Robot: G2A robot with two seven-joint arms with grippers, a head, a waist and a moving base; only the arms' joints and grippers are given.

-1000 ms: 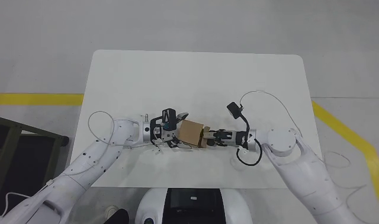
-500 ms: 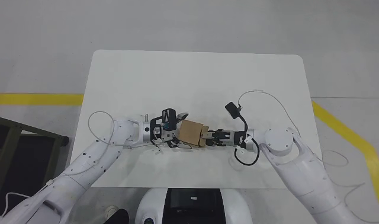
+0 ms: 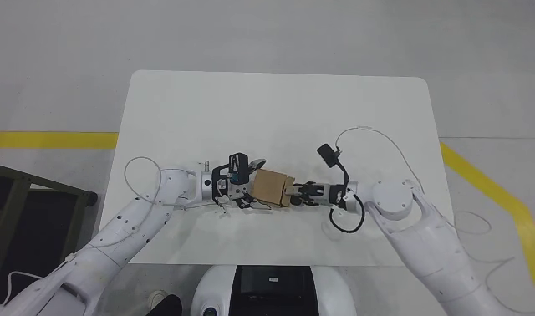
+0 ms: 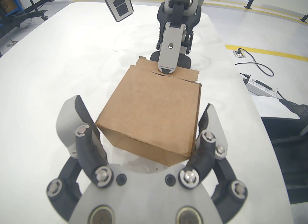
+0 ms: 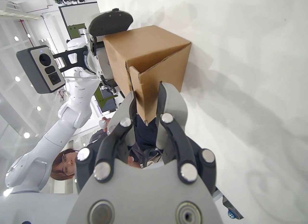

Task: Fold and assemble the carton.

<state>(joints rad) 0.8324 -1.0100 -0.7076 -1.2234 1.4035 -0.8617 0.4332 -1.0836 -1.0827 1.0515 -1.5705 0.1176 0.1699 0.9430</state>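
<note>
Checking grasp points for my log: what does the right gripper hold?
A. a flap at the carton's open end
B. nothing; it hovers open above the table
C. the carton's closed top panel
A: in the right wrist view the right gripper has its jaws pinched on a flap sticking out from the end of the carton.

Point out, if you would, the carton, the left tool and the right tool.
carton (image 5: 149, 42): right wrist view, on its broad side panel.
left tool (image 4: 142, 104): left wrist view, midway between its fingertips.
right tool (image 5: 147, 91): right wrist view, midway between its fingertips.
</note>
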